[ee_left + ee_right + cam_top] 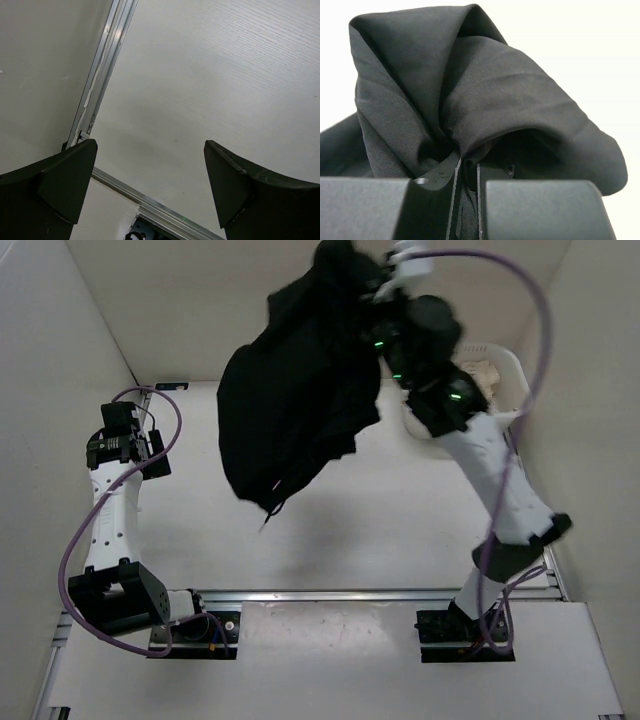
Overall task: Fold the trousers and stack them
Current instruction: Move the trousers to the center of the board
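The black trousers (295, 390) hang bunched in the air above the back middle of the table, held at their top by my right gripper (372, 290). In the right wrist view the jaws are pinched on a fold of the black fabric (470, 100), which bulges over the right gripper (467, 175). A drawstring dangles from the lowest point of the bundle. My left gripper (118, 432) is open and empty at the far left of the table. In the left wrist view the left gripper (150, 150) shows bare tabletop and a metal rail between its wide-apart fingers.
A white basket (500, 370) with light-coloured cloth stands at the back right, partly behind the right arm. White walls close in the table on the left, back and right. A metal rail (102, 75) runs along the table's left edge.
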You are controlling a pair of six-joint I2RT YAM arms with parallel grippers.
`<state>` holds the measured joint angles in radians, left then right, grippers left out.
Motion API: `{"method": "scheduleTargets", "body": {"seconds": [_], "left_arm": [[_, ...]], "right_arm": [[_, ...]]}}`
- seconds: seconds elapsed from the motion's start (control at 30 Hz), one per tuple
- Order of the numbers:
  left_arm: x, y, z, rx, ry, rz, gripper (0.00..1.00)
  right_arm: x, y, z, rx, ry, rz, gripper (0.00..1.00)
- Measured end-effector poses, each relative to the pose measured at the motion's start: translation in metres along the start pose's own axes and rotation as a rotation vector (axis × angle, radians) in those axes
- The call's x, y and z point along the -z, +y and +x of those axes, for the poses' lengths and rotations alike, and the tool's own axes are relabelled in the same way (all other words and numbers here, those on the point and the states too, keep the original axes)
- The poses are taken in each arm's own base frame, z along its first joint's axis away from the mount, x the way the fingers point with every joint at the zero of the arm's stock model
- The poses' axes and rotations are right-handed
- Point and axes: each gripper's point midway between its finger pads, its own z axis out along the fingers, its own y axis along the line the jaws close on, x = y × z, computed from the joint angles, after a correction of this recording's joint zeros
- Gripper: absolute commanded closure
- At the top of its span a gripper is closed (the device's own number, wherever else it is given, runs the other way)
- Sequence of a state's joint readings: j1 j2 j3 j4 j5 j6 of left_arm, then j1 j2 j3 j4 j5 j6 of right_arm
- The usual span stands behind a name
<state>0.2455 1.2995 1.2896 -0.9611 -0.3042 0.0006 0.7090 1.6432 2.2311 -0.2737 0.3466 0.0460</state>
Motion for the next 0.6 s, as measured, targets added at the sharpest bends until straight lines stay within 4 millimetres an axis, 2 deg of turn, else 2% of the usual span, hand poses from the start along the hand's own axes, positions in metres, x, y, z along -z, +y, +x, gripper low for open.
{"method": "scheduleTargets", "body": {"seconds": [0.07, 0.13, 0.17, 0.2, 0.23, 0.27, 0.3, 0.37, 0.4, 0.5, 0.57, 0.6], "left_arm": [[0.000, 0.000, 0.000, 0.000, 0.000, 0.000, 0.00], [0.002, 0.001, 0.000, 0.001, -0.004, 0.000, 0.00], [0.003, 0.001, 0.000, 0.002, -0.007, 0.000, 0.00], [0.005, 0.002, -0.001, 0.005, -0.015, 0.000, 0.00], [0.007, 0.002, -0.002, 0.007, -0.021, 0.000, 0.00], [0.011, 0.003, -0.003, 0.010, -0.034, 0.000, 0.00], [0.013, 0.003, -0.004, 0.011, -0.042, 0.001, 0.00], [0.018, 0.003, -0.005, 0.010, -0.059, 0.004, 0.00], [0.019, 0.002, -0.006, 0.008, -0.064, 0.007, 0.00], [0.018, -0.008, -0.002, -0.020, -0.062, 0.023, 0.00], [0.013, -0.018, 0.008, -0.051, -0.038, 0.041, 0.00], [0.010, -0.026, 0.016, -0.074, -0.018, 0.057, 0.00]], "right_arm": [[-0.025, 0.022, 0.070, 0.027, 0.149, -0.026, 1.00], [-0.039, 0.040, 0.171, 0.073, 0.363, -0.043, 1.00], [-0.037, 0.046, 0.217, 0.098, 0.465, -0.053, 0.98], [-0.030, 0.050, 0.261, 0.122, 0.562, -0.069, 0.86], [-0.014, 0.052, 0.309, 0.150, 0.686, -0.097, 0.20], [-0.005, 0.052, 0.330, 0.157, 0.747, -0.110, 0.01], [0.005, 0.050, 0.352, 0.168, 0.823, -0.124, 0.01], [0.012, 0.040, 0.381, 0.167, 0.928, -0.117, 0.01], [0.008, 0.035, 0.384, 0.160, 0.946, -0.104, 0.01], [-0.005, 0.005, 0.382, 0.072, 0.955, -0.028, 0.01], [-0.001, -0.015, 0.373, 0.023, 0.938, 0.023, 0.01], [0.007, -0.025, 0.369, -0.006, 0.924, 0.045, 0.01]]}}
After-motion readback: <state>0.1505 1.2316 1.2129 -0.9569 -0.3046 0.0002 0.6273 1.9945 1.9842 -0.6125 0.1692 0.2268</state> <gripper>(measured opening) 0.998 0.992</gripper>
